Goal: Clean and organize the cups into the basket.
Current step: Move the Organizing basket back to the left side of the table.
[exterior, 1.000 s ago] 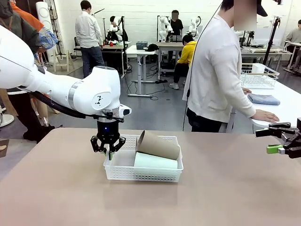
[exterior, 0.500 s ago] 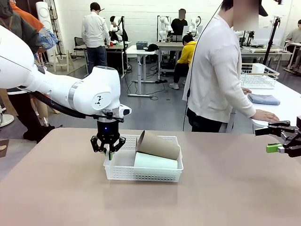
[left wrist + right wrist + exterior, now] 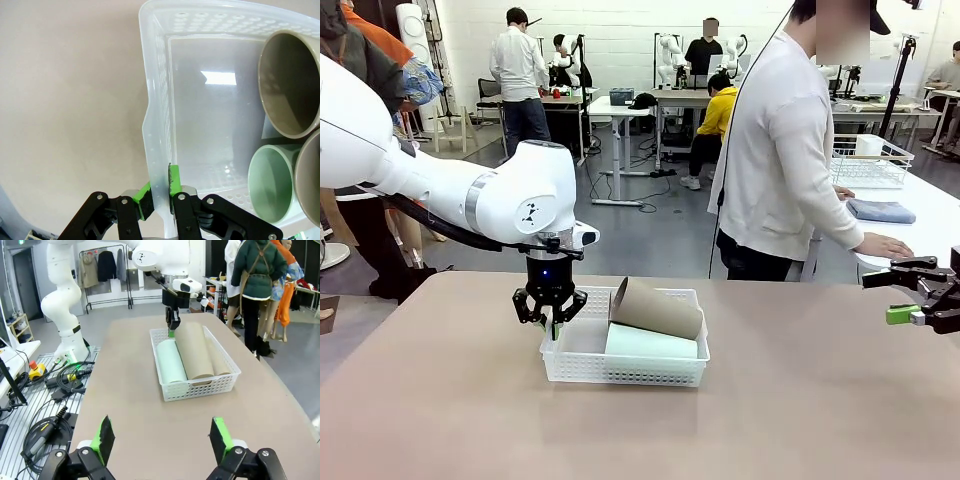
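Note:
The white lattice basket (image 3: 620,373) sits mid-table with cups lying in it: a tan-brown cup (image 3: 655,307) rests on top of a mint-green cup (image 3: 650,343). My left gripper (image 3: 552,325) points straight down at the basket's left short end. In the left wrist view it (image 3: 160,192) is shut on the basket's wall (image 3: 155,100), one green pad on each side. That view looks into the mouths of a tan cup (image 3: 290,85), the mint cup (image 3: 270,182) and another tan cup (image 3: 311,180). My right gripper (image 3: 910,290) hovers open at the table's right edge, holding nothing.
A person stands at the far side, one hand (image 3: 885,245) on the neighbouring white table. That table holds a wire basket (image 3: 868,160) and a folded blue cloth (image 3: 880,210). Bare tabletop (image 3: 145,425) lies between my right gripper (image 3: 162,437) and the basket (image 3: 200,387).

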